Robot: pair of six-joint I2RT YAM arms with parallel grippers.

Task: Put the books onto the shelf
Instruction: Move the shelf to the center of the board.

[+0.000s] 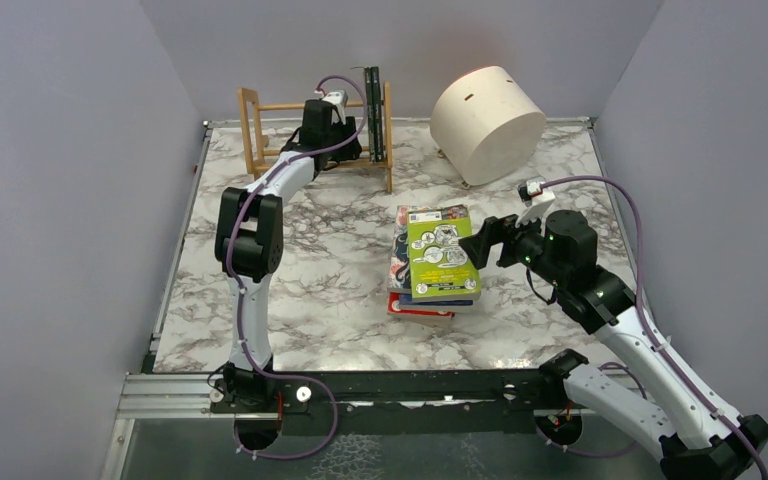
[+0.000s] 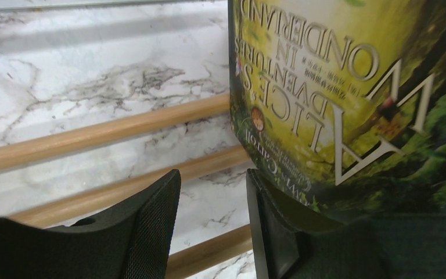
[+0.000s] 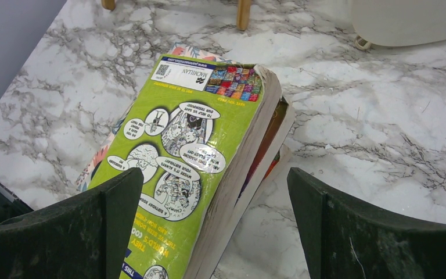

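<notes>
Top external view: a light wooden stick shelf (image 1: 251, 130) holds dark thin books (image 1: 372, 105) upright at the back of the marble table (image 1: 310, 300). The left gripper (image 2: 212, 189) has its fingers apart there, holding nothing. The right gripper (image 3: 213, 174) spreads its fingers wide over a flat stack (image 1: 430, 298) topped by a shiny lime-green book (image 3: 180, 139).

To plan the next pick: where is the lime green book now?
In the top view, the lime green book tops the stack right of centre, just beside the right gripper, nearer than the drum.
</notes>
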